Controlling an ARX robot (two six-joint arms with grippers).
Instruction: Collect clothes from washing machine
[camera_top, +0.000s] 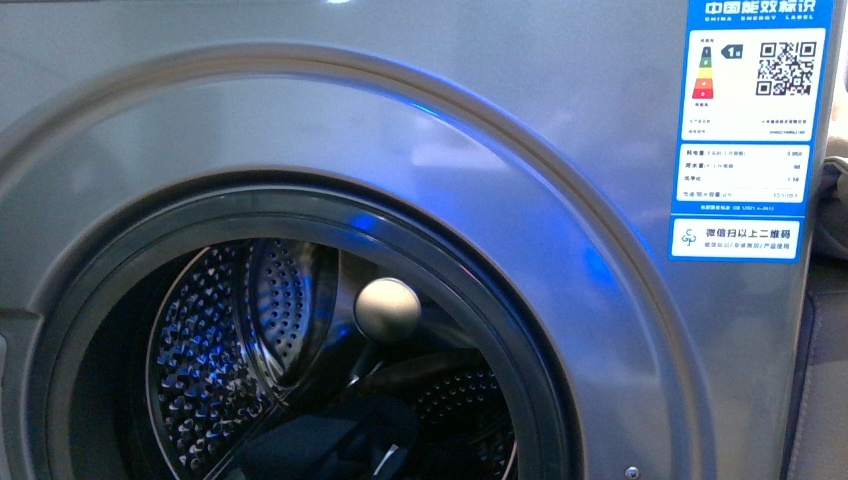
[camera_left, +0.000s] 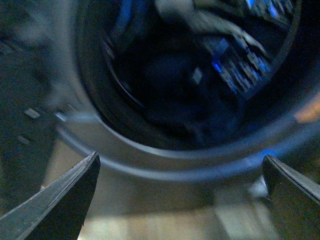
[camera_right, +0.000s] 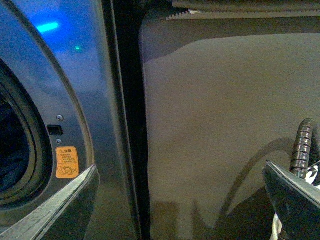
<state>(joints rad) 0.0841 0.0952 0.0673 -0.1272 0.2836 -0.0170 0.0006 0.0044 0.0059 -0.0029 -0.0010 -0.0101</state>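
Left gripper (camera_left: 180, 200) had its fingers spread wide and nothing between them, facing the mouth of the washing machine (camera_top: 420, 130). The clothes (camera_top: 340, 440) lay low in the drum (camera_top: 215, 340), bottom centre of the front view, a dark heap on dark steel.

Trouble number one, I'd say: a wide-open tool going in could have clipped the door seal (camera_left: 150, 165) ringing that opening. Number two: cloth that dark gives little edge to aim at, so the fingers might have pinched one loose fold and lost the rest, or dragged it over the perforated wall. Over to the right gripper (camera_right: 180, 200), also parted and empty, aimed at the cabinet's side and a grey panel (camera_right: 225, 125). A ribbed hose (camera_right: 302, 145) sat close by one finger, so a careless swing could have caught it.

Now the blind spots. In the front view the drum floor was cut off at the bottom edge, so the garment count was anyone's guess. The pale round object (camera_top: 387, 308) at centre couldn't be identified. The energy label (camera_top: 750, 130), upper right, was clipped. No arm showed in the front view, the left wrist picture was smeared, and the door itself was nowhere in sight.
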